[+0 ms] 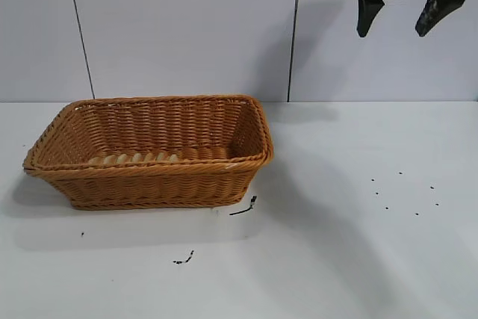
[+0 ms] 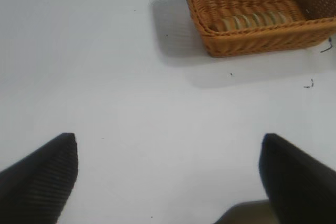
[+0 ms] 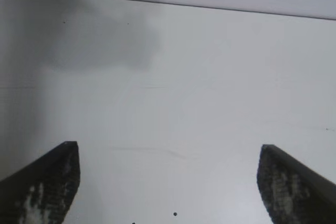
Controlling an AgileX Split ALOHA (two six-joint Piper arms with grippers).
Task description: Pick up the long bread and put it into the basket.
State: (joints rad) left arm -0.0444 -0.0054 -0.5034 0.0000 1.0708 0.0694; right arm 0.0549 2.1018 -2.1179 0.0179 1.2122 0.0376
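The long bread [image 1: 134,158] lies inside the basket [image 1: 149,184], along the near wall on the floor of it, its striped top just showing above the braided rim; the left wrist view shows it [image 2: 252,21] flat against that same wall. The basket stands on the white table [image 1: 358,244], toward the exterior view's left, with a few dark specks and scraps on the table near it and to its right.

The right hand [image 1: 403,14] hangs high at the top right of the exterior view, well apart from the basket, its fingers spread wide and holding nothing; the right wrist view shows only bare table between its fingers. The left hand [image 2: 168,177] hovers over empty table some way from the basket, also wide open and empty.

By the look of it the placing is done and what remains is to retire. Doing that well means taking the right arm up and away from the basket, clear of the rim so nothing nudges it, keeping the fingers open, and leaving the loaf lying as it is.
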